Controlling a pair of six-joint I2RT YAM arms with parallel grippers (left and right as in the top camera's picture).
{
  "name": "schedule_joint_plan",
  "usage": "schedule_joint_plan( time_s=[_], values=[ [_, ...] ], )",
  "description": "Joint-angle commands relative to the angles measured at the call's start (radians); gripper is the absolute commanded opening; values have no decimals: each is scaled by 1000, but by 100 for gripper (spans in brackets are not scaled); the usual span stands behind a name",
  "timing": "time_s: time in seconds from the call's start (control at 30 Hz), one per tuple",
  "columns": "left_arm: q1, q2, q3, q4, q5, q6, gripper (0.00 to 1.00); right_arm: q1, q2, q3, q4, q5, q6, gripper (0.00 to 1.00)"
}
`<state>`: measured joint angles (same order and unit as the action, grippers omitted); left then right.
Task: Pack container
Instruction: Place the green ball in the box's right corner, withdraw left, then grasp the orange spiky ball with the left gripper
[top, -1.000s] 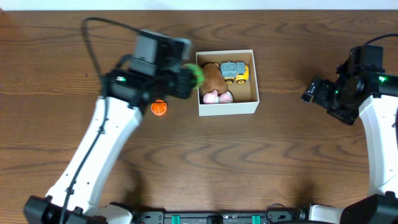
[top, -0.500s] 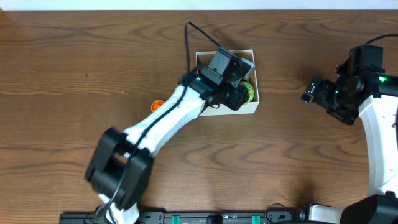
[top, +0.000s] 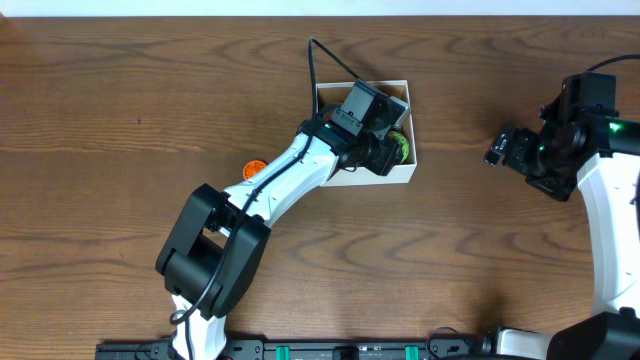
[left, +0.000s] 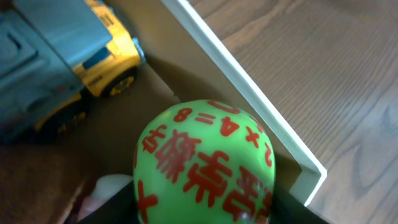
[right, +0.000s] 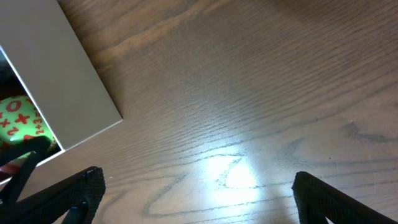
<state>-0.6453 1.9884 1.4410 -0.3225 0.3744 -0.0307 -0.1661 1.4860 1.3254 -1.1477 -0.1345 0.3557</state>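
Note:
The container (top: 366, 176) is a shallow white-walled box with a brown inside, at the table's upper middle. My left gripper (top: 388, 152) is inside its front right corner, letting go of a green ball with red characters (left: 205, 163), which also shows in the overhead view (top: 401, 147) and the right wrist view (right: 22, 122). A grey and yellow toy truck (left: 59, 53) lies in the box behind the ball. The container's white wall (left: 249, 93) runs past the ball. My right gripper (right: 196, 193) is open and empty over bare table to the container's right.
An orange ball (top: 253, 168) lies on the table left of the container, partly under my left arm. A pale pink-white toy (left: 102, 186) shows in the box beside the green ball. The container's outer wall (right: 68, 81) fills the left of the right wrist view.
My left arm swung right from beside the container's left wall, carrying the green ball into its front right corner. The right arm has not moved.

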Motion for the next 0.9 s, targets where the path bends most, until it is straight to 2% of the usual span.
schedule_joint_plan(
  time_s=[0.0, 0.07, 0.23, 0.47, 0.6, 0.7, 0.77, 0.87],
  values=[
    [-2, -7, 6, 0, 0, 12, 75, -3, 7, -5, -4, 6, 3, 99],
    [1, -24, 17, -5, 0, 11, 80, -3, 7, -5, -8, 7, 2, 99],
    [16, -99, 97, -89, -31, 11, 82, -3, 7, -5, -16, 7, 2, 99],
    [74, -266, 180, -340, -276, 1, 82, -3, 7, -5, -19, 7, 2, 99],
    [163, -350, 180, -575, -407, -62, 82, -3, 7, -5, -19, 7, 2, 99],
    [260, -349, 166, -715, -430, -121, 82, -3, 7, -5, -15, 7, 3, 99],
    [325, -338, 121, -740, -427, -157, 82, -3, 7, -5, -12, 7, 3, 99],
    [405, -303, 22, -696, -378, -165, 83, -3, 7, -5, -11, 7, 3, 99]
  ],
)
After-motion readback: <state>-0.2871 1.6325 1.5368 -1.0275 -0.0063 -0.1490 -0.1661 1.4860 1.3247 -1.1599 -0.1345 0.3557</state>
